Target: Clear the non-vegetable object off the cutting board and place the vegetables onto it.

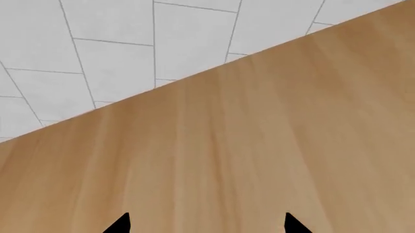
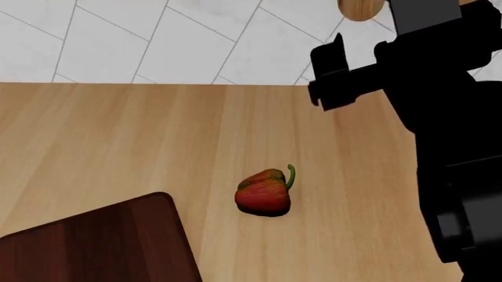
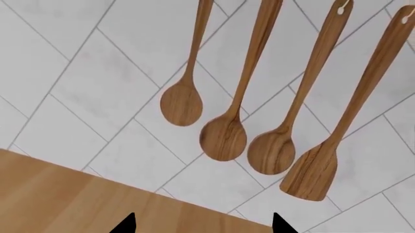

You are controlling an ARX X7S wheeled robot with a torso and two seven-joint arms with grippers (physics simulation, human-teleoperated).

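Red with greenish patches, the bell pepper (image 2: 264,194) sits alone on the light wood desk (image 2: 102,135), just right of the dark reddish-brown wooden cutting board (image 2: 94,244), whose corner pokes in at lower left. No bacon strip or tuber shows from here. The right arm (image 2: 439,117) is raised high toward the tiled wall; its wrist camera stares at three hanging wooden spoons (image 3: 224,136) and a spatula, tips parted and holding nothing. The left jaws (image 1: 206,224) also stand apart and empty over bare desk. The pepper lies below and left of the right arm, stem pointing up and away, and that arm looks nearer.
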